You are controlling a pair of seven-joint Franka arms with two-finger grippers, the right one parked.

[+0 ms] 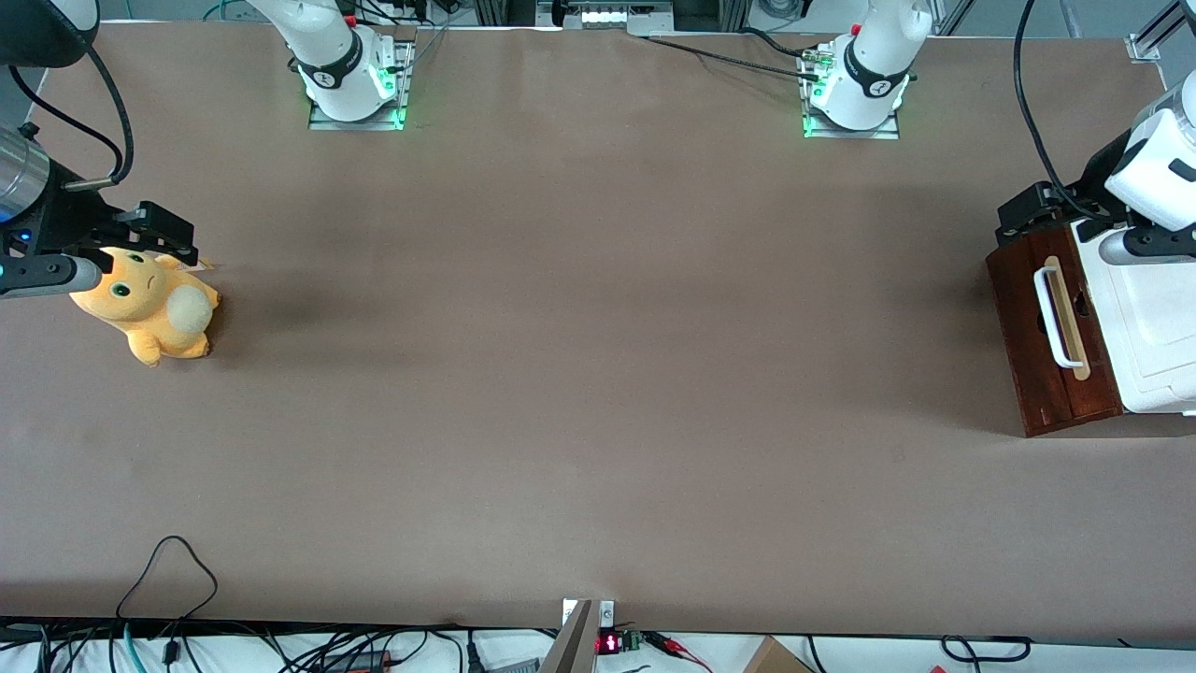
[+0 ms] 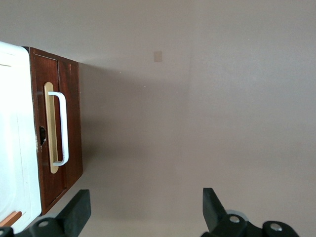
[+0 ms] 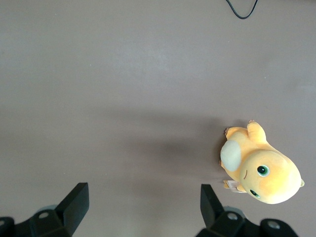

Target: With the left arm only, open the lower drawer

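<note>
Left wrist view: gripper [image 2: 143, 212] jaws spread wide, empty, over bare worktop [image 2: 222, 98], in front of the lower drawer [image 2: 69, 128] and not touching it. Drawer looks shut, so this is the approach step. Next: close in on the white handle [image 2: 62, 127] and get the jaws around the bar. Front view adds context: left arm [image 1: 1154, 178] above the white cabinet [image 1: 1149, 327] at frame right edge; gripper [image 1: 1028, 213] itself is visible there.
</note>
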